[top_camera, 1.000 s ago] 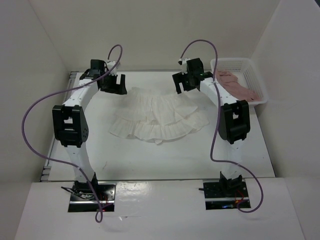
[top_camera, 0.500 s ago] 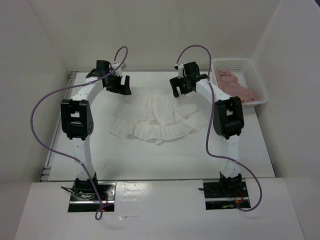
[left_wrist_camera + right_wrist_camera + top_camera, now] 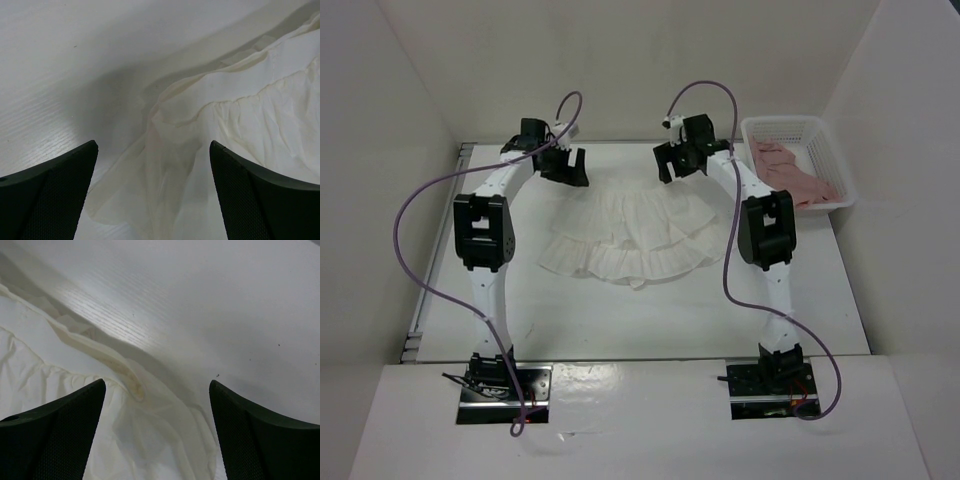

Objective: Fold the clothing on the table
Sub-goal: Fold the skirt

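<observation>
Clothing (image 3: 635,235): white tiered skirt, lying flat and spread on the tabletop (image 3: 650,320), at mid-width and toward the far half.
- Orientation: narrow waist edge toward the far side. The wavy hem faces the arm bases and dips lowest slightly left of centre.
- Long axis: runs left to right along the hem, which is much wider than the waist. The left end of the hem sits a little nearer the bases than the right end.
- Layers: ruffled tiers overlap from waist to hem, and the fabric is crinkled throughout.

Left tool (image 3: 565,165): at the far-left corner of the waist edge.
- Left wrist view: jaws stand wide apart at the left tool (image 3: 153,147), with the dark fingers (image 3: 50,200) on either side of the thin folded corner of the clothing (image 3: 260,130).
- Nothing is clamped.
- Contact with the fabric or the tabletop cannot be told.

Right tool (image 3: 678,160): at the far-right corner of the waist edge.
- Right wrist view: jaws apart at the right tool (image 3: 157,385), straddling the seam ridge and corner flap of the clothing (image 3: 45,375).
- Nothing is held, and contact cannot be told.

Also present: a white lattice basket (image 3: 798,122) at the far right, apart from the skirt, with a pink garment (image 3: 795,175) inside it.
</observation>
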Motion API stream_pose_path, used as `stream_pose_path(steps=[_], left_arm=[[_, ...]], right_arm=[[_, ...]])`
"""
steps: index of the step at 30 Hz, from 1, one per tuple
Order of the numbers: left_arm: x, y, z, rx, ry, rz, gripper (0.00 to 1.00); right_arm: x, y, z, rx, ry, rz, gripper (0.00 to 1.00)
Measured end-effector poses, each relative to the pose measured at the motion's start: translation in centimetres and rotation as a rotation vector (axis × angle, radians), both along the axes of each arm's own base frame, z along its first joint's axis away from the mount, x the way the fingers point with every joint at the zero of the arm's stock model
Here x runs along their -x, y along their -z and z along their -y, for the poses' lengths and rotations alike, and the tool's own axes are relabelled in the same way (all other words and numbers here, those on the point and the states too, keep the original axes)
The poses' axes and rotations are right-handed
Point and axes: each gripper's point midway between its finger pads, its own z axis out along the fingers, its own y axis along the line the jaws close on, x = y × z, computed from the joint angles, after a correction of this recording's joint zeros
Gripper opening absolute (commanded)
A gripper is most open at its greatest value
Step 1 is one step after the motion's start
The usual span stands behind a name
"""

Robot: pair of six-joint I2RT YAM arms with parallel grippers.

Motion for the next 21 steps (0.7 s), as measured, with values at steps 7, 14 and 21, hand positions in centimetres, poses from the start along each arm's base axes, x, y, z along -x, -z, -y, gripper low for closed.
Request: stream_pose_path(steps=[7, 14, 21], left_arm=[[-0.9, 0.0, 0.2, 0.000, 0.003, 0.010, 0.95], [-0.5, 0.4, 0.2, -0.009, 0.021, -0.002, 0.94], [-0.1, 0.7, 0.3, -0.013, 0.048, -0.009, 0.87]], right_arm=[[-1.0, 1.9, -0.5, -0.002, -0.009, -0.029, 0.84], [-0.4, 2.6, -0.6, -0.001, -0.017, -0.059, 0.83], [1.2, 5.1, 0.1, 0.017, -0.021, -0.117, 0.60]])
